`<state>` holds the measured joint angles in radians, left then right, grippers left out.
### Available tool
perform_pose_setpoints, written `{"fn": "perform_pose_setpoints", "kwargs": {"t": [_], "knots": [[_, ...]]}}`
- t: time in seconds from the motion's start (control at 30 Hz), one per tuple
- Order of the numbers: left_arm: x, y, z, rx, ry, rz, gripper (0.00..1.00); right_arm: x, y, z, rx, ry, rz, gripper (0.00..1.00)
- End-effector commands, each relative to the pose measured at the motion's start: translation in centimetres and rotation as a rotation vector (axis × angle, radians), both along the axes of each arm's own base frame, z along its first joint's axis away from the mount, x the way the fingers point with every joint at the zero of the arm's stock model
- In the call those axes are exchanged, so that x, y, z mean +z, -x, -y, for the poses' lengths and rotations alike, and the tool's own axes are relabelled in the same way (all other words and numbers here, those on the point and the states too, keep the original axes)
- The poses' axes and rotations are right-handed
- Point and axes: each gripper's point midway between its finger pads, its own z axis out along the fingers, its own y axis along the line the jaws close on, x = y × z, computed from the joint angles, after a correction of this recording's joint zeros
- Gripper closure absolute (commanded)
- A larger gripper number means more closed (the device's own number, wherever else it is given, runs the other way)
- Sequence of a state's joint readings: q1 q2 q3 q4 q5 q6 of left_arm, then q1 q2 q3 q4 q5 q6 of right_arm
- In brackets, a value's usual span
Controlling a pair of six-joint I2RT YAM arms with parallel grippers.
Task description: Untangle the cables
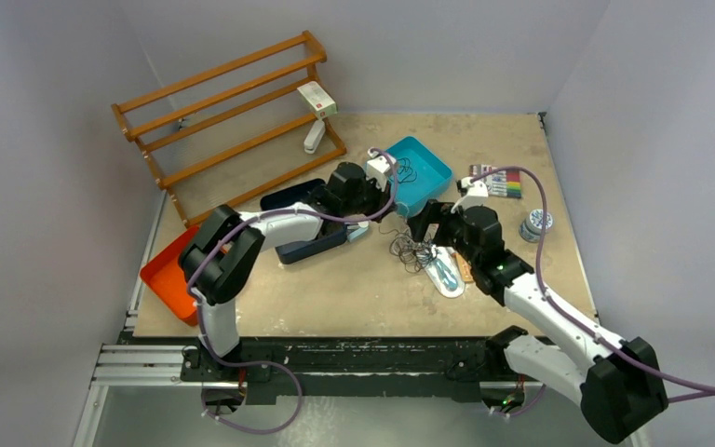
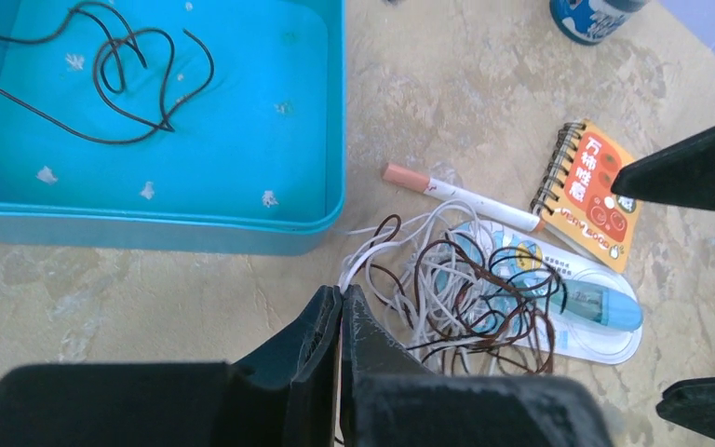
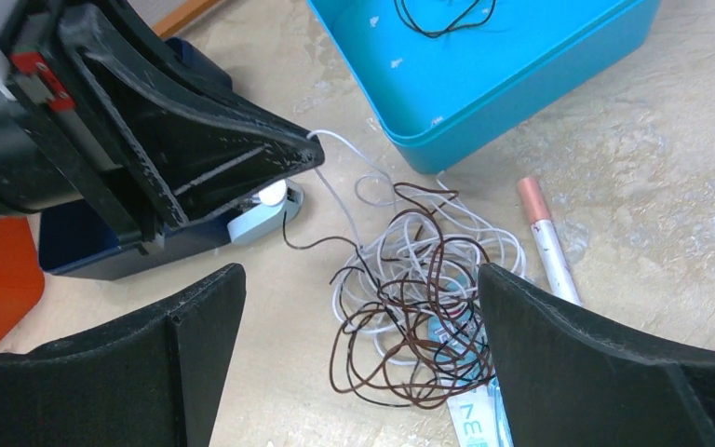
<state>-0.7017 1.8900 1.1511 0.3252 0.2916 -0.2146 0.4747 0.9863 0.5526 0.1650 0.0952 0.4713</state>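
Observation:
A tangle of thin cables lies on the table beside the teal tray: white loops, dark brown loops and some black-looking strands. My left gripper is shut on a white strand at the tangle's edge, which also shows in the right wrist view. My right gripper is open, its fingers well above the tangle without touching. A separate thin dark cable lies loose inside the teal tray. In the top view the tangle sits between both grippers.
A pen, a small orange notebook and a packaged item lie under and beside the tangle. A can, colour card, dark blue tray, orange bin and wooden rack stand around.

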Motion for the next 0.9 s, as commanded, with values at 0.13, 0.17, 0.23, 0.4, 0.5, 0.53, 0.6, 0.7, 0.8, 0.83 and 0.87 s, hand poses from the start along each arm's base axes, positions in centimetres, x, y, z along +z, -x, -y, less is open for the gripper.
{"fn": "perform_pose_setpoints", "kwargs": {"t": [0.13,0.17,0.23,0.4,0.5,0.53,0.6,0.7,0.8,0.83,0.87], "knots": [[8.9,-0.1,1.2,-0.009,0.071,0.125,1.0,4.4,-0.4,1.3,-0.074,-0.103,0.219,0.03],[9.3,0.1,1.2,-0.013,0.07,0.13,1.0,4.8,-0.4,1.3,-0.07,-0.107,0.243,0.03],[10.0,0.3,1.2,-0.013,0.063,0.139,1.0,5.2,-0.3,1.3,-0.057,-0.105,0.276,0.03],[11.6,0.9,1.3,-0.016,0.051,0.165,1.0,5.0,-0.6,1.1,-0.046,-0.082,0.291,0.02],[12.2,1.1,1.2,-0.015,0.051,0.172,1.0,5.1,-0.8,1.1,-0.046,-0.085,0.313,0.02],[12.4,1.2,1.2,-0.017,0.053,0.174,1.0,5.2,-0.9,1.1,-0.051,-0.09,0.319,0.02],[12.8,1.4,1.2,-0.018,0.057,0.179,1.0,4.8,-1.2,1.2,-0.066,-0.096,0.315,0.02],[13.0,1.7,1.3,-0.023,0.056,0.178,1.0,4.1,-1.7,1.1,-0.081,-0.106,0.3,0.02],[13.3,2.1,1.4,-0.028,0.058,0.177,1.0,3.5,-2.4,0.9,-0.098,-0.116,0.285,0.02],[13.5,2.2,1.4,-0.029,0.059,0.179,1.0,3.2,-2.6,1.0,-0.11,-0.118,0.278,0.02],[13.7,2.3,1.4,-0.029,0.062,0.183,1.0,2.9,-2.8,0.9,-0.115,-0.117,0.268,0.02]]}}
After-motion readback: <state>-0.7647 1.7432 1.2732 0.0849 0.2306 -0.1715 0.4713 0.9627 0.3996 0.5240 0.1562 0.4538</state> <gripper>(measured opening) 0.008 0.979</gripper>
